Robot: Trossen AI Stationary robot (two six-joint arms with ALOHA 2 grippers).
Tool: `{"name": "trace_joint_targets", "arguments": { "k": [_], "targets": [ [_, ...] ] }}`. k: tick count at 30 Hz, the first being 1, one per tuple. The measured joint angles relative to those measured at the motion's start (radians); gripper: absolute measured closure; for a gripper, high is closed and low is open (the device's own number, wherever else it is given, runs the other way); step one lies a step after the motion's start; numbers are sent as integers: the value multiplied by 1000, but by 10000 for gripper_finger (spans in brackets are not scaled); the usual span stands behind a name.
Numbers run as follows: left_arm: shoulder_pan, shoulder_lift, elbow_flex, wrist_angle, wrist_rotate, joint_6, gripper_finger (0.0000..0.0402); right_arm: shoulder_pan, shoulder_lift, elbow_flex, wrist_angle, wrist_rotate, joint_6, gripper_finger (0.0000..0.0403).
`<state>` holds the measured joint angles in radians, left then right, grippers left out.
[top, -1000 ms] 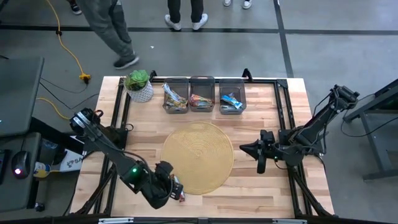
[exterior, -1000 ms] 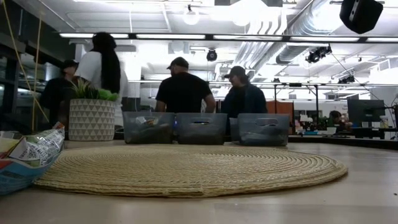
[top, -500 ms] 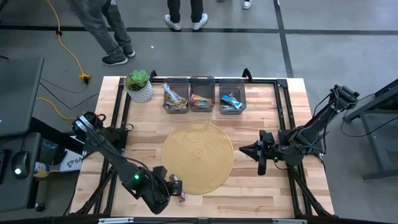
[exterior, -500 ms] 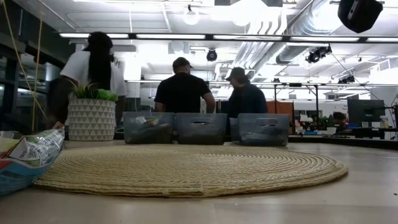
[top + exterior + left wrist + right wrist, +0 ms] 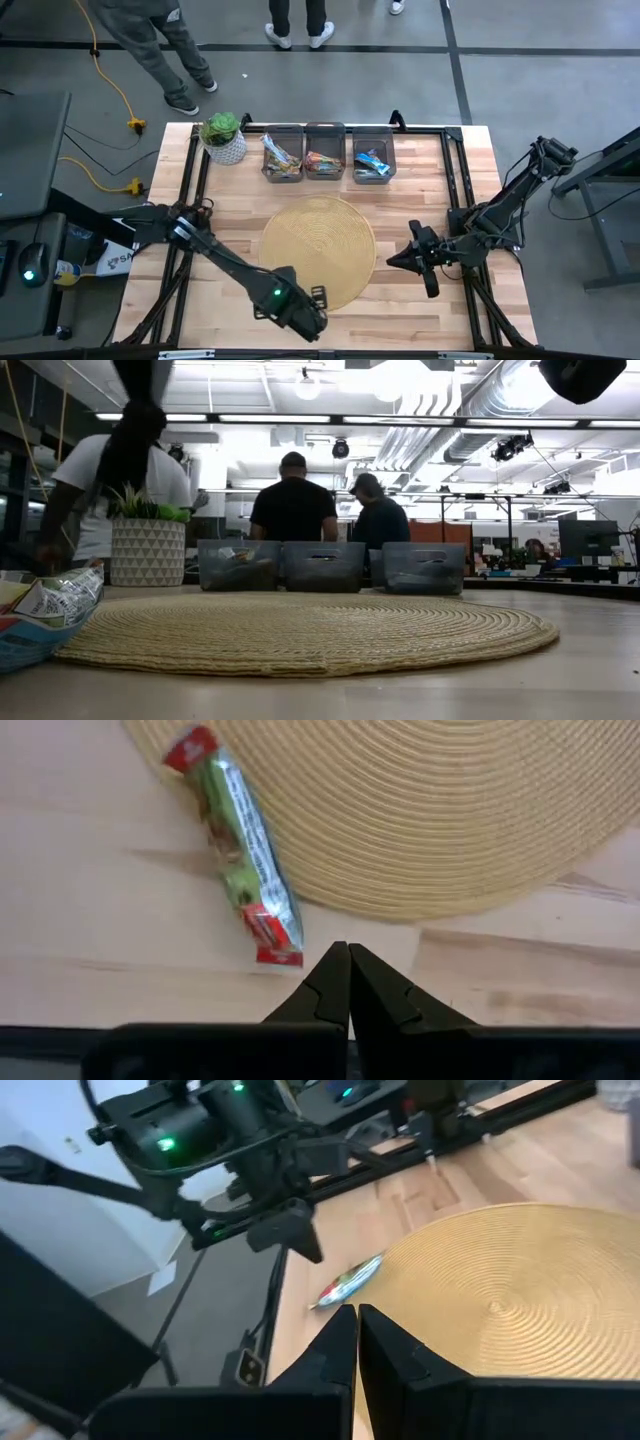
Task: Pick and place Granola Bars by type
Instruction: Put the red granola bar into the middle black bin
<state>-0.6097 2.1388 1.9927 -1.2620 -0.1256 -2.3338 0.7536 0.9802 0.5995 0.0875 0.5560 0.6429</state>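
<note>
The left pincer [image 5: 349, 982] hangs clenched and empty over the near edge of the surface [image 5: 90, 920]. A granola bar [image 5: 237, 845], green with red ends, lies just beyond its tips, one end on the rim of the round woven mat [image 5: 430, 810], the other on bare wood. The right pincer [image 5: 356, 1342], also clenched and empty, hovers beside the mat's right side. Other bars [image 5: 281, 157] sit in three grey bins [image 5: 326, 152] along the far edge, next to a potted plant [image 5: 223, 137]. The mat's centre lies bare.
</note>
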Motion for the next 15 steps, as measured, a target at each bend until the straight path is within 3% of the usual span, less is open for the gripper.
{"name": "trace_joint_targets", "arguments": {
  "k": [5,10,15],
  "targets": [
    [16,42,10,16,0,43,401,0,0,1,7,-51,-21,403],
    [13,51,10,-41,96,32,400,0,0,2,11,-70,-24,403],
    [14,56,10,-87,130,20,384,0,0,2,14,-89,-24,403]
  ]
}}
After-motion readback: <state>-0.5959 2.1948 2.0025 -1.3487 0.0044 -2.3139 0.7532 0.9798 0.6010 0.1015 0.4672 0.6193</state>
